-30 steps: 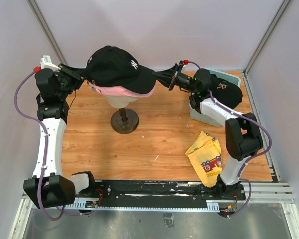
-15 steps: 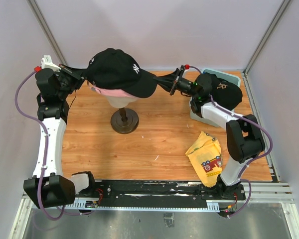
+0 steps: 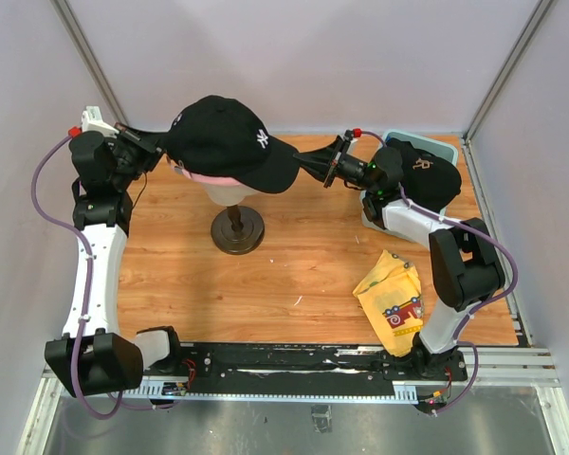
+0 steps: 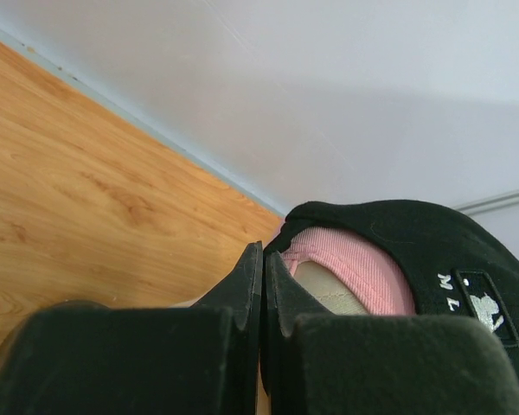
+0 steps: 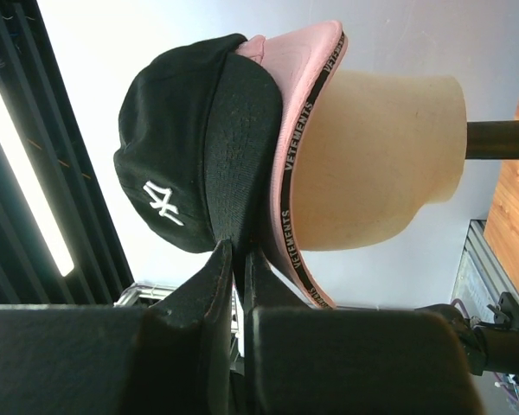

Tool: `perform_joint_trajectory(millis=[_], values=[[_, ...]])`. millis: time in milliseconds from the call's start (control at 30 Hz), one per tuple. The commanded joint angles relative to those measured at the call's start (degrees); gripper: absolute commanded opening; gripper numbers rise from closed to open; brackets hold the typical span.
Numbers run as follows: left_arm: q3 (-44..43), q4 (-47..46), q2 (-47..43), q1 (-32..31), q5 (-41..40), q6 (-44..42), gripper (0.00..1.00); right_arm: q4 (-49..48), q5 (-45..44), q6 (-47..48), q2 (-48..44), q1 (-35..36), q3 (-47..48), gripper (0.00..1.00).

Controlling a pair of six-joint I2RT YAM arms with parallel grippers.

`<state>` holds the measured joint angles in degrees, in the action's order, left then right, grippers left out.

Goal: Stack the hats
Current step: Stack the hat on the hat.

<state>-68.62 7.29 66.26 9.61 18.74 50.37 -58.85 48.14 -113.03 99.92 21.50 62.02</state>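
The black cap sits on top of the pink cap, and both sit on the head, which stands on its stand on the far left part of the table. The long axis of the black cap runs left to right. Its brim points right and slightly near, and its white logo faces up and to the right. The pink rim shows below the black crown.

The left hand is fully closed, with its tips at the rear edge of the black cap. The left wrist view does not show whether fabric lies between the fingers.

The right hand is closed on the tip of the black brim. In the right wrist view the brim narrows into the gap between the fingers.

A second cap, also black, lies in the bin at the far right. A yellow cloth lies on the table near the right arm, well apart from the head.
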Motion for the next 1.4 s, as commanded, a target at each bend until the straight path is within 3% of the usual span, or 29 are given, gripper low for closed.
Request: perform_joint_trajectory(millis=[0,700,1367], values=[[2.2,2.5,0.6,0.8,-2.7,-2.1,0.00,2.7,3.0,3.8,0.3,-1.1,-2.6,0.01],[5.6,8.0,1.4,0.8,-6.8,-7.4,0.01,16.7,2.8,15.2,-0.9,-2.5,0.5,0.01],[7.7,9.0,2.4,0.8,-6.8,-8.7,0.00,18.5,2.8,17.3,0.6,-3.1,-0.1,0.01]])
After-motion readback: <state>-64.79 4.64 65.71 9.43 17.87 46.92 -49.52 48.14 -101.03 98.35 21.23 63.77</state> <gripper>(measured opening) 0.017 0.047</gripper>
